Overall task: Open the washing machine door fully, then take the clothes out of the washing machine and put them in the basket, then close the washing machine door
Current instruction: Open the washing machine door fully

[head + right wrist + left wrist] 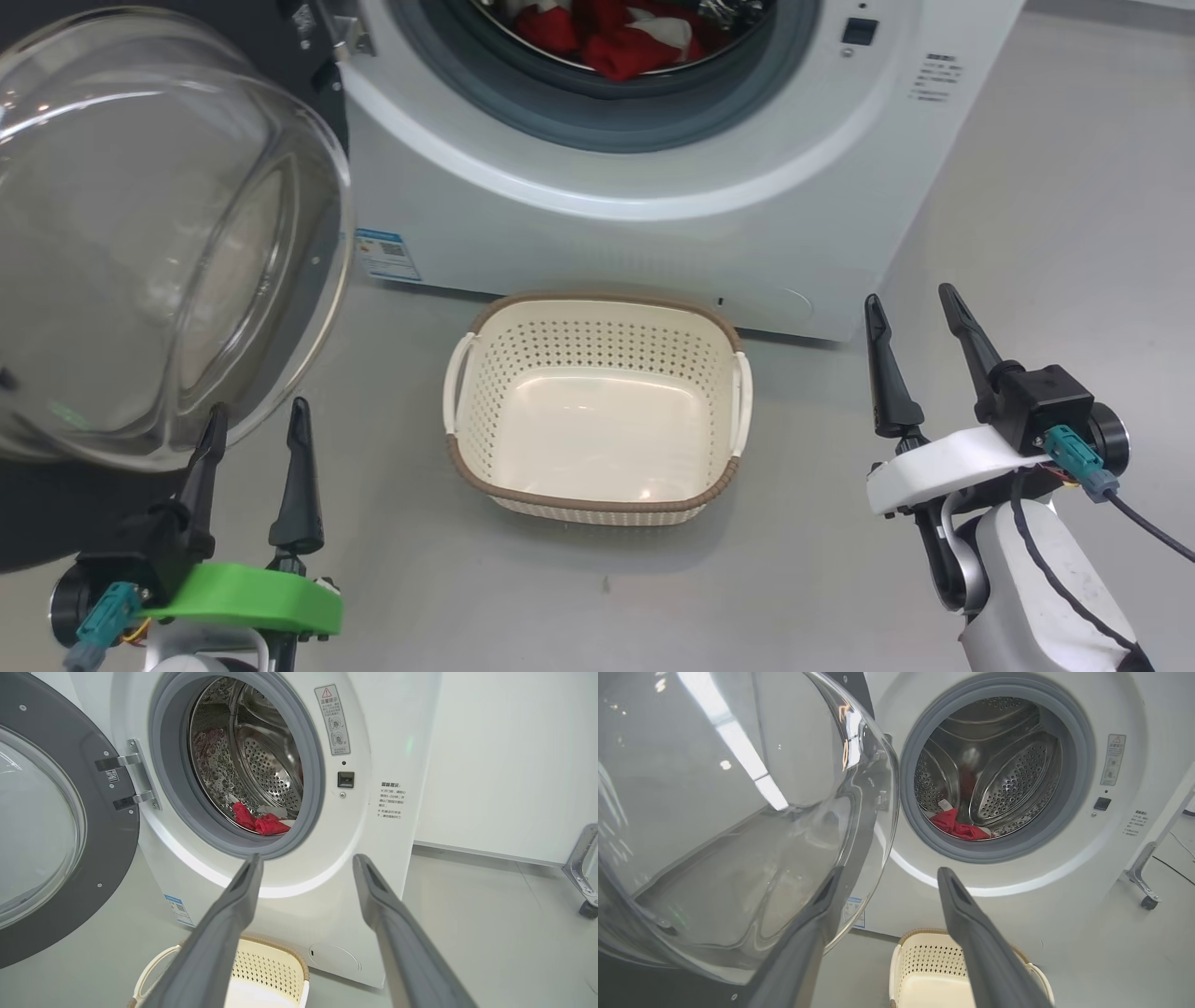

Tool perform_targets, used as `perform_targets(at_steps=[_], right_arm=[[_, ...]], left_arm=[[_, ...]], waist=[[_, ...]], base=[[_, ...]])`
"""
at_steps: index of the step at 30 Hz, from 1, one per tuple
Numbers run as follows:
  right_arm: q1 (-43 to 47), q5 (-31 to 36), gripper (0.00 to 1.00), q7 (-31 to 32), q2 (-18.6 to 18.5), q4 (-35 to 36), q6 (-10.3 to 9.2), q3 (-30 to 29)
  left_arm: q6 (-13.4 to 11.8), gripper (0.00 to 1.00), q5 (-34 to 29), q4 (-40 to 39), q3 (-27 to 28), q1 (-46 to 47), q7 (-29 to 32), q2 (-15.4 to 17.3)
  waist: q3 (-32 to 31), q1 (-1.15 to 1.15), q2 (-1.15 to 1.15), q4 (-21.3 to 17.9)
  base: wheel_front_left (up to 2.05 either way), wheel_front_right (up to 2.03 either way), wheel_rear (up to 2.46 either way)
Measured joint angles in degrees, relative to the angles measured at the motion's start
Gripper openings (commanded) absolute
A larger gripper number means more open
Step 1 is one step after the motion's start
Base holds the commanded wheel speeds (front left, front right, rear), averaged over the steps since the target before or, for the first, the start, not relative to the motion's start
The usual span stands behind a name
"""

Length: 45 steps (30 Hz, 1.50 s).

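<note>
Inside the steel drum, low and towards the front: the clothes (pixel 616 37), soft red garments with white bands, bunched in a small heap. None hang over the grey rubber gasket (pixel 597 112).

Around them, the large white front-loading washing machine (pixel 653 233) stands on the grey floor (pixel 1046 233). A small blue label (pixel 387 254) sits at its lower front corner.

The washing machine door (pixel 140 233), a big round dark ring around a bulging clear glass bowl, is swung wide on the machine's left side. It hangs from two metal hinge arms (pixel 126 781), with the inner face and bowl turned outward.

The basket (pixel 597 306), cream perforated plastic with a brown woven-look rim and two white side handles, sits on the floor just in front of the machine, below the drum mouth. It holds nothing.

Left claw (pixel 260 407): fingers spread, nothing between them. It is at the lower edge of the door's glass bowl, and one fingertip overlaps the glass in the head view. Cannot tell whether it touches.

Right claw (pixel 910 295): fingers spread wide, nothing held. It is well apart from the basket, off its right side, and points towards the machine's front.
</note>
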<state>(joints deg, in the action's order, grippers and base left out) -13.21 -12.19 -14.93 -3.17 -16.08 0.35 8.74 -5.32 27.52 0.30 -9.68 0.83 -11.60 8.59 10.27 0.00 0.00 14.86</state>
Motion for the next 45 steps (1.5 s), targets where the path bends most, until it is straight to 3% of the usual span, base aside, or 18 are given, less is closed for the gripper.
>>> perform_targets(at_steps=[23, 45], right_arm=[[0.01, -2.94, 1.0, 0.0, 0.0, 0.8, -0.71, 3.52], [2.13, -4.68, 1.0, 0.0, 0.04, 0.96, -2.04, 4.34]], left_arm=[[-0.18, 1.0, -3.49, 1.13, -1.21, 0.3, 3.58, 2.1], [-0.68, 1.0, -5.11, 2.13, -1.44, 0.37, 4.56, 1.96]], waist=[[0.31, 0.0, 0.0, -13.04], [-1.63, 0.0, 0.0, -16.16]], base=[[0.0, 0.0, 0.0], [0.0, 0.0, 0.0]])
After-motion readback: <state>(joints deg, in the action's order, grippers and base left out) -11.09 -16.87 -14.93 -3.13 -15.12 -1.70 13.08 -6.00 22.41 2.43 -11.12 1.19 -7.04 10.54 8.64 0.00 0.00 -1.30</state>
